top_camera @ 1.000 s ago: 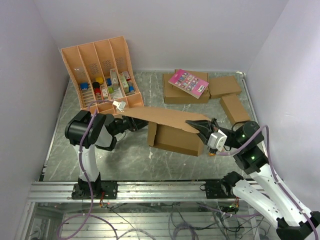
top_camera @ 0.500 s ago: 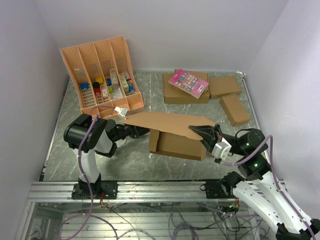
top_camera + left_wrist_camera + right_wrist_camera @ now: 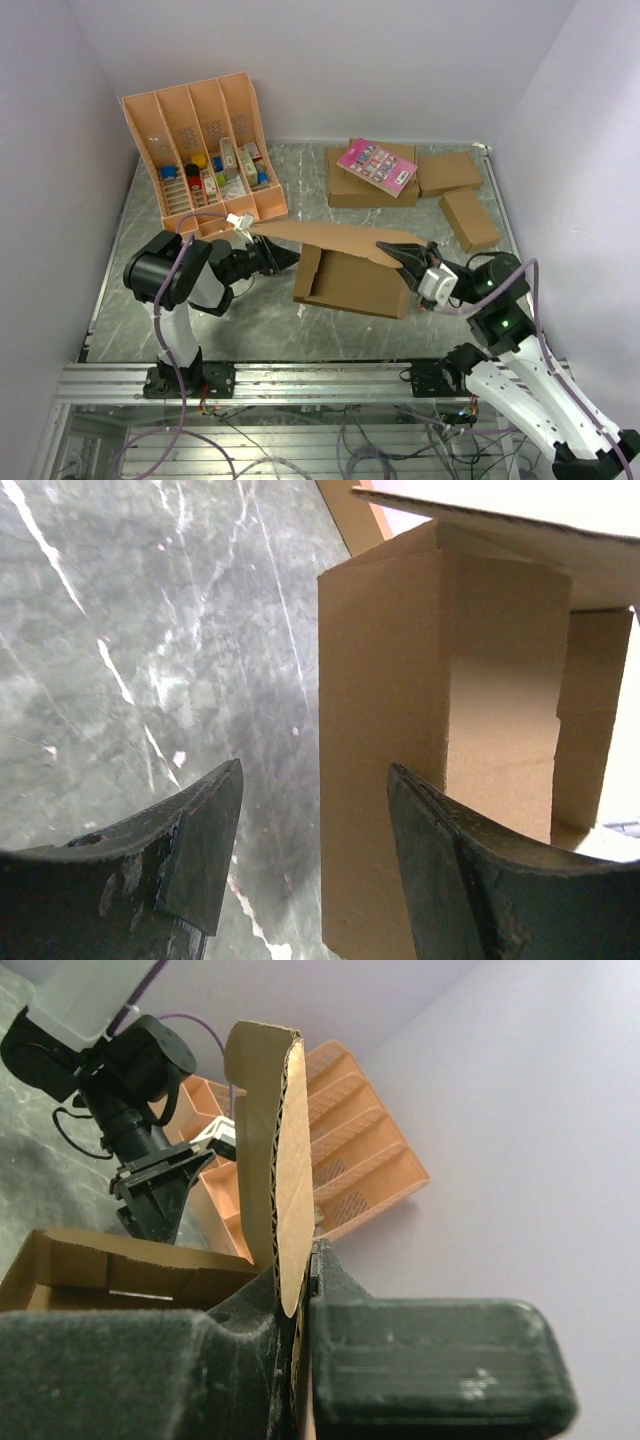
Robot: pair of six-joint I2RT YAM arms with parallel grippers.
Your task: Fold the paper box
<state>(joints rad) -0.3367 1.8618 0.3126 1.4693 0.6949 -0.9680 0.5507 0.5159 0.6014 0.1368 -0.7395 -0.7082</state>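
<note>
Along the near edge of the surface (image 3: 250, 322), the two arms rise from a metal rail, the left arm (image 3: 165, 278) bent low and the right arm (image 3: 505, 320) reaching inward from the near right corner.

Between them, in the middle of the grey marbled top, lies the paper box (image 3: 352, 288). Its shallow brown base rests flat with its open side up. One long flap is lifted clear of the base and stretches leftward above it, the far tip ending close to the foot of the tray.

The right jaws are clamped shut on the right end of that flap. The right wrist view shows the corrugated edge (image 3: 272, 1150) pinched between them and standing upright.

The left jaws stand apart with nothing held in them. They point at the left end of the box from just beside it, under the raised flap. Seen from the left wrist, a cardboard corner (image 3: 385, 730) sits straight ahead of the gap; I cannot tell whether a tip touches it.

Farther back on the left, an orange-tan compartment tray (image 3: 200, 108) leans against the wall, with small coloured items in its lower pockets. At the far right lie three smaller brown boxes (image 3: 448, 172), and a pink card (image 3: 377, 166) rests on the largest of them.
</note>
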